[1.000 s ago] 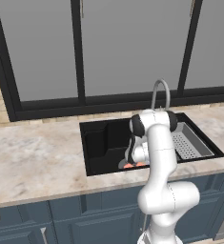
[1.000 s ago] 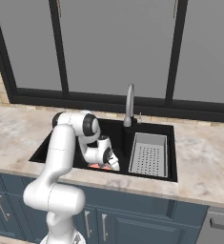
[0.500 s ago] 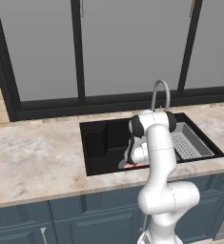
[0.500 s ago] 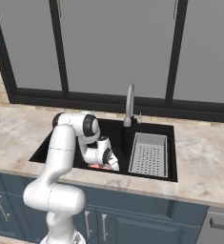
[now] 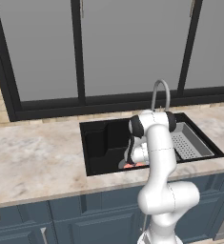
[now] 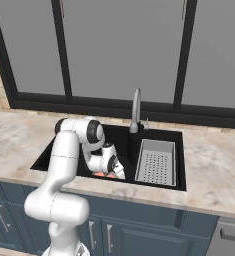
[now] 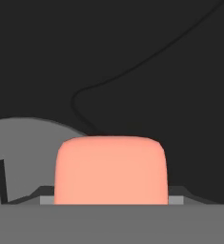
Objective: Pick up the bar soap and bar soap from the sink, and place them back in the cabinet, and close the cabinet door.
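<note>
Reaching down into the black sink (image 5: 99,143), the white arm holds its gripper (image 5: 130,163) low over the basin floor near the front wall. A salmon bar soap (image 7: 110,170) sits right at the gripper, close up in the hand view, and shows as an orange patch (image 6: 102,174) under the hand. Whether the jaws are closed on it cannot be told. A grey draining tray (image 6: 157,161) lies along the basin's right side, behind it a curved faucet (image 6: 136,109).
</note>
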